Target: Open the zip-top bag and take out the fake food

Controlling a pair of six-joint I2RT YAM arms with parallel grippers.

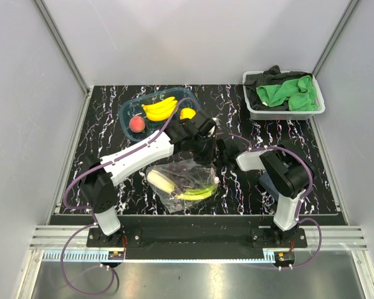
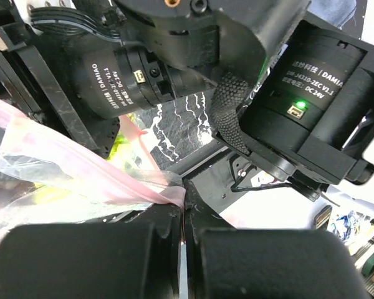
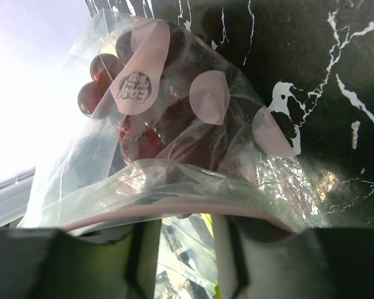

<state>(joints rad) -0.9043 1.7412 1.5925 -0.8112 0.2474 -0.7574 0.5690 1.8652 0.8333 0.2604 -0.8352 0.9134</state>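
Crinkled clear zip-top bag [image 1: 186, 180] holds dark grapes [image 3: 151, 140] and leek [image 1: 160, 181].

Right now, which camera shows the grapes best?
The right wrist view: the grapes fill much of it, dark red and round, behind the clear bag. The top view shows only a dark patch inside the bag; the left wrist view shows only a bit of them at its left edge.
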